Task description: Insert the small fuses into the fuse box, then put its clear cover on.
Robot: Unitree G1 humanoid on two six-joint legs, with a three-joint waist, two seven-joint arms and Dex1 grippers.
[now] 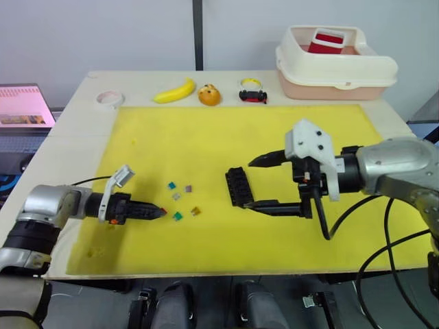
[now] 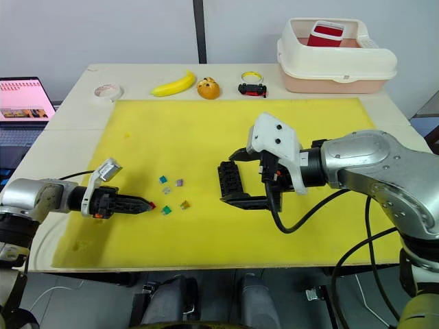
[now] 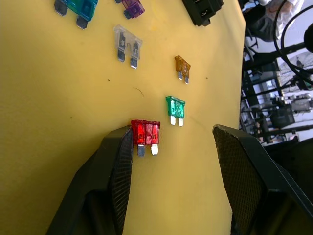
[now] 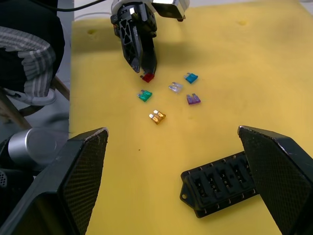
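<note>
Red fuse [image 3: 145,133] lies flat on the yellow mat [image 1: 226,144], touching the inner face of one finger of my left gripper [image 1: 154,212]; the other finger stands well off, so that gripper is partly open and holds nothing yet. Just beyond it sit the green fuse [image 3: 175,106], amber fuse [image 3: 182,65], clear-grey fuse [image 3: 127,41], purple fuse [image 4: 193,99] and teal fuse [image 4: 190,77], a loose cluster, none touching another. The fuse box [image 1: 237,186] lies further toward my right side on the same mat, apart from the cluster, slots up; as far as I can see the slots are empty. My right gripper [image 1: 257,183] is spread wide with one finger above the box and one along its near end; whether either finger touches the box I cannot tell, and it grips nothing. Step in hand, as I judge it: picking the first fuse, red one, so insertion has not begun and the cover step is far off. Next move calls for closing the left fingers squarely on the red body without skidding it, lifting, and turning its prongs down toward a slot while the right steadies the box. I have not made out the clear cover. At the back of the surface [image 1: 75,123]: a cream bin [image 1: 336,68] holding a red object [image 1: 325,42], contents otherwise hidden; also a banana [image 1: 174,91], an orange toy [image 1: 209,94], a tape roll [image 1: 110,99].
</note>
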